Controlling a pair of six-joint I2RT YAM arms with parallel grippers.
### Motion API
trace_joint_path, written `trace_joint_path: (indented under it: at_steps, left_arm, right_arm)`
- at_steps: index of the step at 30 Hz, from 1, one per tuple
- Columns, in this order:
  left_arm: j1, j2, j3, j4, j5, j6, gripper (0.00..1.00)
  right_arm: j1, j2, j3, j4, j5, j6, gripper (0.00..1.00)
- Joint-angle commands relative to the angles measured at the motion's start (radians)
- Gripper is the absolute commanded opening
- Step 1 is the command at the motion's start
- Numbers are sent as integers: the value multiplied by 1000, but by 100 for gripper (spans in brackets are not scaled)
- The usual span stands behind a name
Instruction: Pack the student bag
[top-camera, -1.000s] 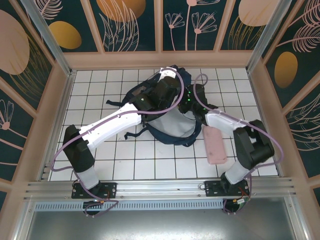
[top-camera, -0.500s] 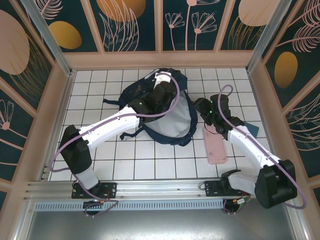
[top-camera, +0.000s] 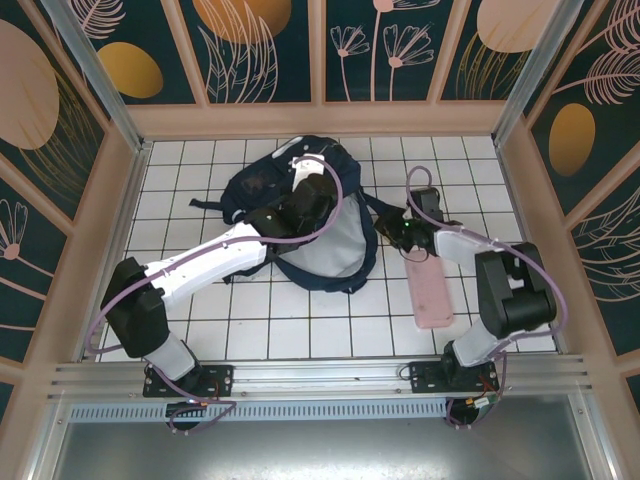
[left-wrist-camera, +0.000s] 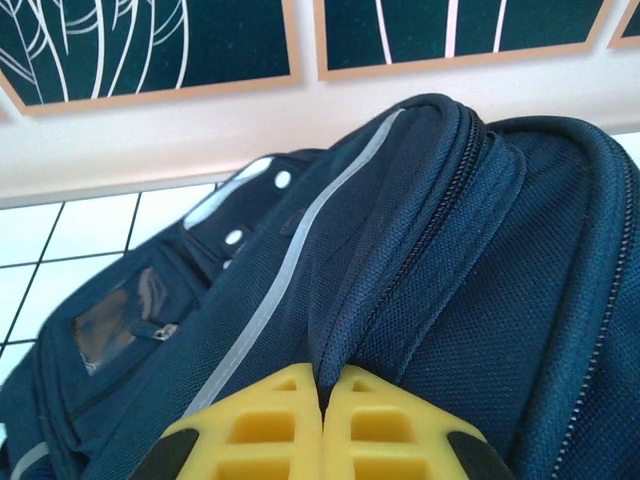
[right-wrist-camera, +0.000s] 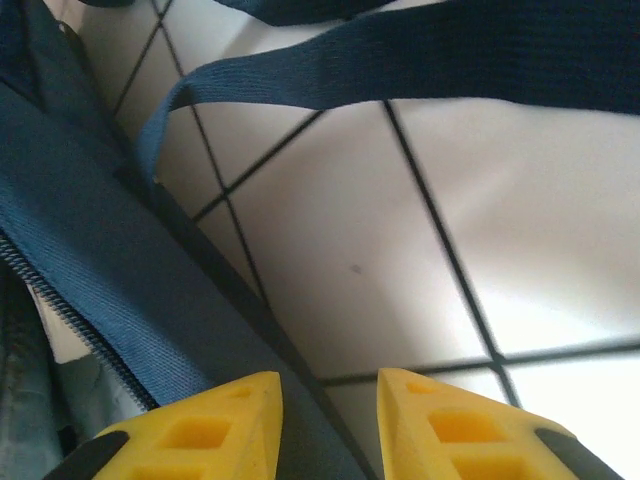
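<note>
Half-open right tool; left tool pinching student bag.

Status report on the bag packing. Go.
Left gripper shut, pinching the student bag by its zipper. Right gripper open, empty, low over tiles beside a bag strap. Pink case on tiles, outside bag.

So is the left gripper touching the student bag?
Touching. The left wrist view shows the left gripper shut on a fold of the student bag beside its zipper.
</note>
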Motion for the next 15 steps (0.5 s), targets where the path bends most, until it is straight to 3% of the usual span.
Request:
trace_joint_path:
  at_steps: [1, 5, 9, 12, 15]
  left_arm:
    - [10, -38, 8, 61, 8, -67, 0]
    - [11, 13, 41, 42, 85, -76, 1]
    - [34, 47, 57, 9, 186, -99, 43]
    - [67, 34, 27, 3, 253, -125, 65]
    - [114, -4, -34, 0, 313, -158, 76]
  right_arm:
    - [22, 81, 85, 127, -101, -9, 31]
    - [18, 146, 150, 106, -72, -36, 32]
    - [-13, 87, 149, 18, 38, -66, 40]
    - [-65, 11, 123, -68, 126, -73, 49]
    - [-110, -68, 91, -126, 186, -89, 56]
